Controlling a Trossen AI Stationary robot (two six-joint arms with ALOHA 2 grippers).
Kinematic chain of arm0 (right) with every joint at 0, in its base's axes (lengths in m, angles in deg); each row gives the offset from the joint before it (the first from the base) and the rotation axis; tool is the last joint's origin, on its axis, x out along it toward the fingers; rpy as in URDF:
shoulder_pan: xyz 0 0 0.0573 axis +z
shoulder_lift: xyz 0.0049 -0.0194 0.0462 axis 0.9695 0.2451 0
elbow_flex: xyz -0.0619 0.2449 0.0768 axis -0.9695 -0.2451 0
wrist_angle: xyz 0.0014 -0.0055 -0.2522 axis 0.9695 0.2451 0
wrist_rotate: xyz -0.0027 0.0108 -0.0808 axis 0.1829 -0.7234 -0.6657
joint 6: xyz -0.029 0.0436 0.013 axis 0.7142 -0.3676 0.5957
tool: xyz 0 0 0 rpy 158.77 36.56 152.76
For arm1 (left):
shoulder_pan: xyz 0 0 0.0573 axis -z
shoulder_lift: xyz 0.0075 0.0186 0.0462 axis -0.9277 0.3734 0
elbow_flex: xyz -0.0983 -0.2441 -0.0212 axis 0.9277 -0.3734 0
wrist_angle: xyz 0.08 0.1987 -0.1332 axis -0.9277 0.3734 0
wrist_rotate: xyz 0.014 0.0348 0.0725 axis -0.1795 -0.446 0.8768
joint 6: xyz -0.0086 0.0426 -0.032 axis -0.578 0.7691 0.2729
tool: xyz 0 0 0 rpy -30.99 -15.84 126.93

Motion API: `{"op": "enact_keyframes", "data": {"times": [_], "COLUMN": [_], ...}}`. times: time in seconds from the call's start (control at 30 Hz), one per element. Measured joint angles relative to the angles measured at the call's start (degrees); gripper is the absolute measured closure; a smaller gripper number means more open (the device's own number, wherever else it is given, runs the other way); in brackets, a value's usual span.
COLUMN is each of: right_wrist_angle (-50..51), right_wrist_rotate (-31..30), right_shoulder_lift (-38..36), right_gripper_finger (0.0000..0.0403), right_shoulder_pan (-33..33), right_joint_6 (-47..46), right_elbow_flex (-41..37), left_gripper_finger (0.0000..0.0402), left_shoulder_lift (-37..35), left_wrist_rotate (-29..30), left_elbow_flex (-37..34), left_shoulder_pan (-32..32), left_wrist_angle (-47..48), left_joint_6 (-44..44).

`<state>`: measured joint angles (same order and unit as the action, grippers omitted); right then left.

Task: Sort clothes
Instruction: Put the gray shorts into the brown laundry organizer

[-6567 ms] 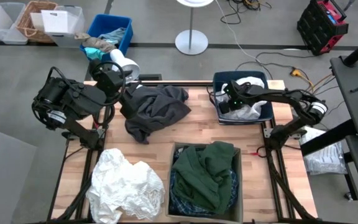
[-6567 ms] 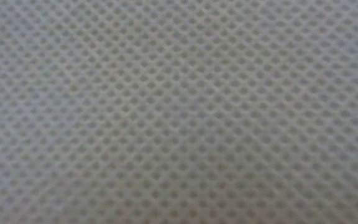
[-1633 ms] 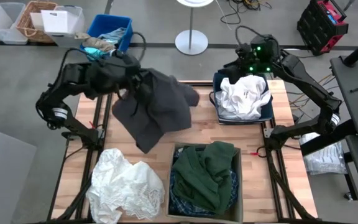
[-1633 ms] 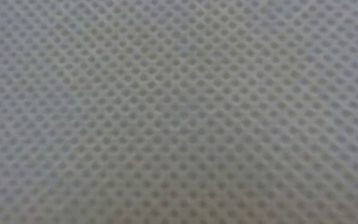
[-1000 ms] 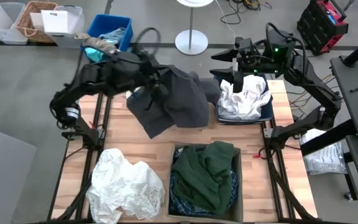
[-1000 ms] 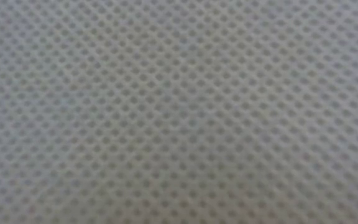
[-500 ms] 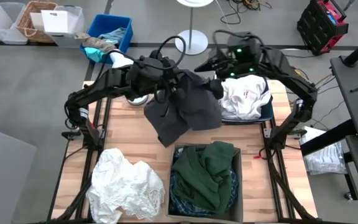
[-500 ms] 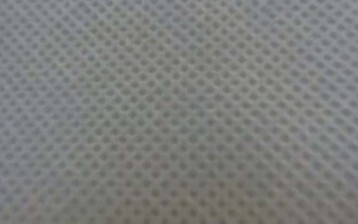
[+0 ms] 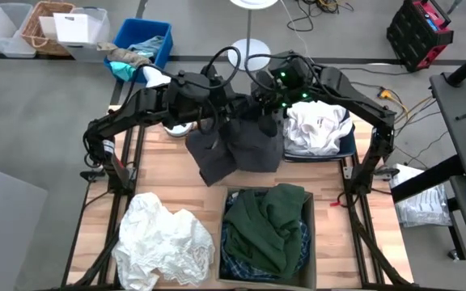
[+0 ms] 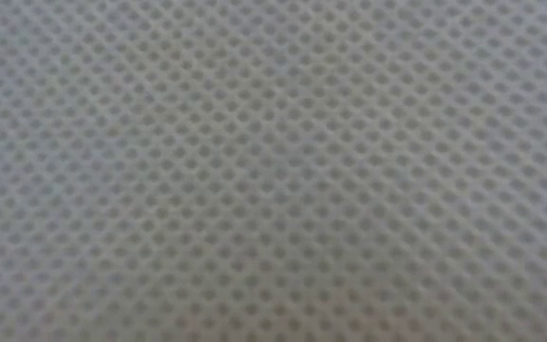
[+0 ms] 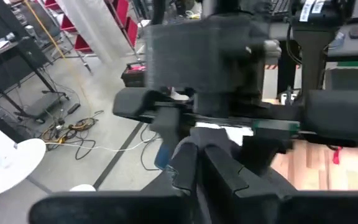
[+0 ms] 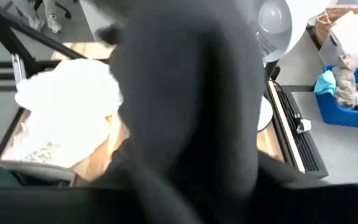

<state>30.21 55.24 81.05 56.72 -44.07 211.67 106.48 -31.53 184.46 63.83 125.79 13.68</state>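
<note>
A charcoal grey garment [image 9: 239,145] hangs over the far middle of the table, with my left gripper [image 9: 221,109] shut on its upper part. My right gripper [image 9: 267,109] has come in from the right to the garment's top, and grey cloth [image 12: 191,93] fills its wrist view. A white garment [image 9: 164,238] lies heaped at the table's near left. A dark green garment [image 9: 269,222] lies on plaid cloth [image 9: 231,255] in the near box. White garments [image 9: 318,129] fill the blue bin at the far right. My left gripper holds a bunched part at the top of the charcoal garment [image 9: 231,121]. The arm and the cloth hide the contact itself. The gripper reaches in level from the table's left. The garment hangs slack below it, its lower end [image 9: 213,174] low over the table.
Mesh cloth [image 10: 273,171] covers the whole low view. The box [image 9: 310,242] stands at the near middle, the blue bin [image 9: 348,145] at the far right. Off the table's far left is a blue crate of rags [image 9: 140,44], and off the far middle a white lamp base [image 9: 249,52].
My left gripper has carried the charcoal garment toward the table's right, and the garment now hangs at the far middle. My right gripper has swung up out of the blue bin and toward the left, to the garment's top.
</note>
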Motion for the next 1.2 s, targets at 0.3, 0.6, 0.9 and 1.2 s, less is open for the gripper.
{"op": "enact_keyframes", "data": {"times": [0.3, 0.6, 0.9, 1.2], "right_wrist_angle": [0.75, -1.37, -1.39, -1.4], "right_wrist_rotate": [-1.1, -7.68, -11.13, -10.91], "right_shoulder_lift": [-2.4, -9.28, -12.75, -12.66], "right_gripper_finger": [0.0389, 0.0392, 0.0391, 0.0391], "right_shoulder_pan": [0.35, 0.35, 0.35, 0.35], "right_joint_6": [2.26, 0.03, -1.13, 0.22], "right_elbow_flex": [-0.15, -0.15, -0.13, -0.13], "left_gripper_finger": [0.0296, 0.02, 0.0167, 0.0166], "left_shoulder_lift": [-2.54, -9.23, -16.85, -17.31], "left_wrist_rotate": [2.65, 3.75, -6.49, -6.35], "left_elbow_flex": [0.12, 0.11, 0.14, -1.09], "left_shoulder_pan": [-0.09, 0.01, 0.93, 0.93], "left_wrist_angle": [4.07, 16.17, 21.2, 30.67], "left_joint_6": [0.54, -0.82, -9.09, -18.97]}}
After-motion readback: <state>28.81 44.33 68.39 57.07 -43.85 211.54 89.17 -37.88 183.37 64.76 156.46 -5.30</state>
